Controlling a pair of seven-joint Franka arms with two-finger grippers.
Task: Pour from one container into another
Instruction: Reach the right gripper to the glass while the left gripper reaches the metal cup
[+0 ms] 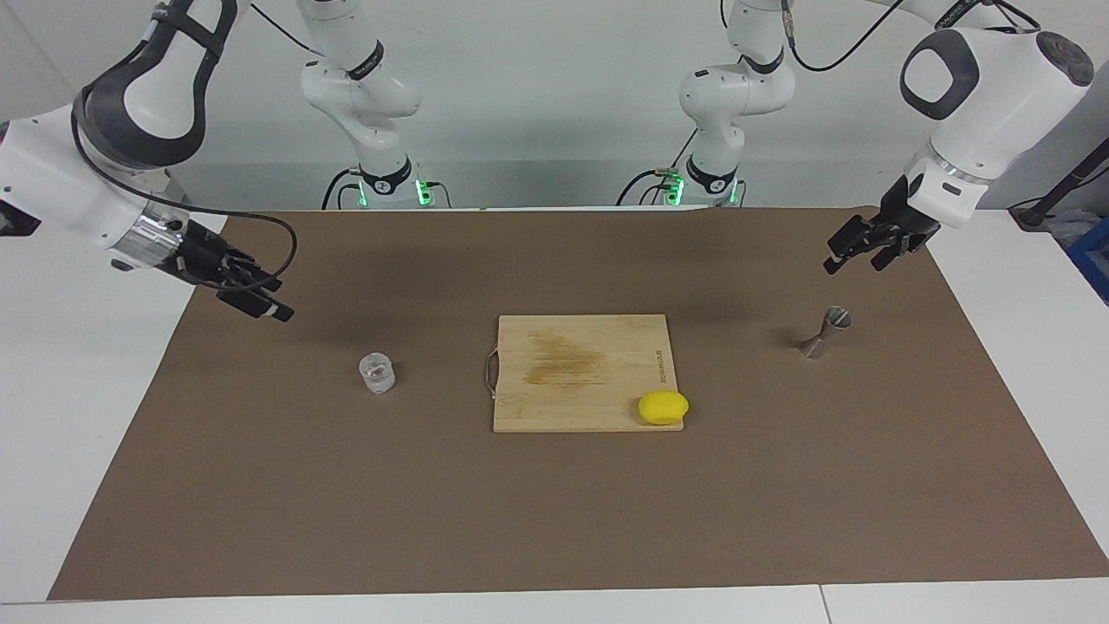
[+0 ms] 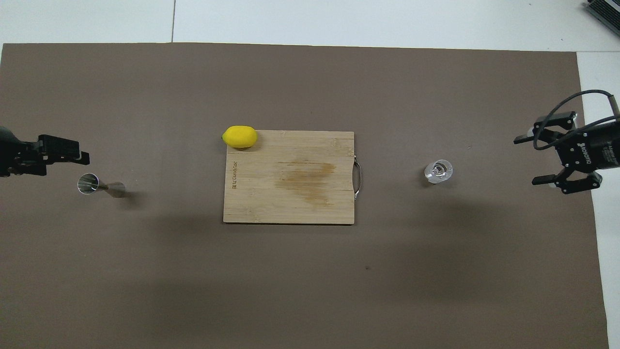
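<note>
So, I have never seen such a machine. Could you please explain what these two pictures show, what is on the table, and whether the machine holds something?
These are two white robot arms at one table, each ending in a two-finger gripper. One picture is taken from across the table, facing the robots, so its sides are mirrored; the other looks down from above.

On the brown mat lies a wooden cutting board with a yellow lemon on the corner farthest from the robots. Toward the right arm's end stands a small clear glass cup; toward the left arm's end stands a silver metal jigger.

Nothing is held. The right gripper hangs open over the mat near the cup; the left gripper hangs open over the mat near the jigger.
</note>
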